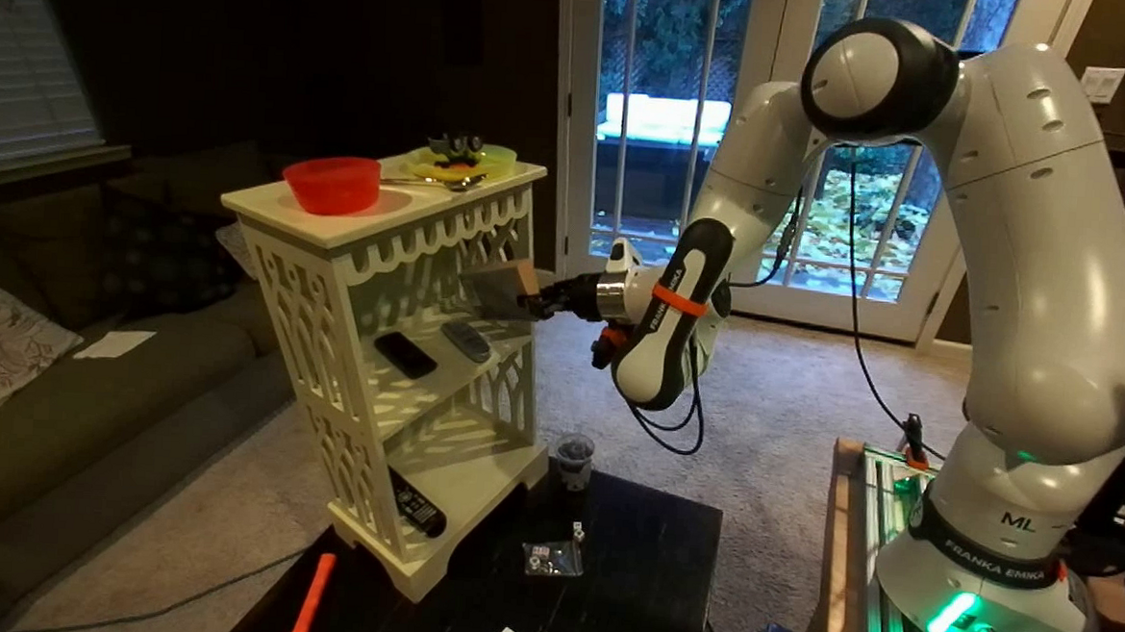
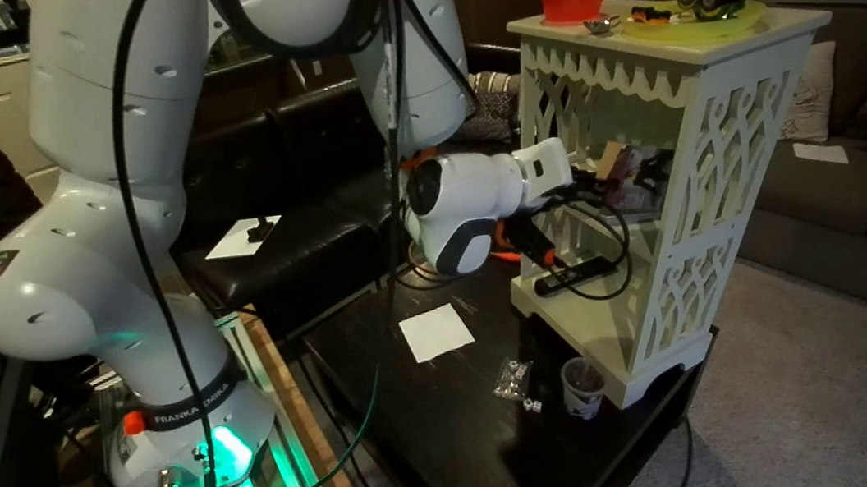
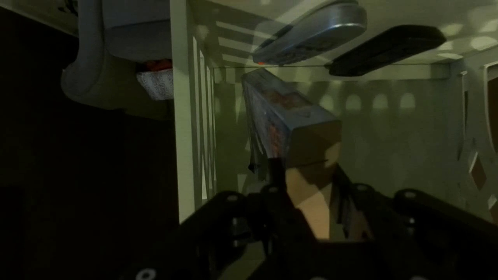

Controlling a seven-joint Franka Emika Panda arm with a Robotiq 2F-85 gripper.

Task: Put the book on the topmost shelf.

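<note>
The book (image 1: 498, 289) has tan page edges and a greyish cover with red patches. It is inside the topmost shelf (image 1: 402, 399) of the cream-white rack, near one lattice side. My gripper (image 1: 536, 302) reaches in from the open front. In the wrist view the fingertips (image 3: 307, 171) are on either side of the book (image 3: 313, 142), shut on its near end. The book stands on edge, tilted, with its far end towards the back panel. I cannot tell whether it touches the shelf. The book (image 2: 628, 174) is partly hidden by the gripper (image 2: 596, 184) in an exterior view.
On the same shelf lie a dark flat object (image 1: 406, 354) and a grey remote (image 1: 466, 341). A black remote (image 1: 418, 506) lies on the lower tier. A red bowl (image 1: 333, 186) and a yellow-green plate (image 2: 692, 25) stand on the top board. A cup (image 2: 584, 390) stands beside the rack.
</note>
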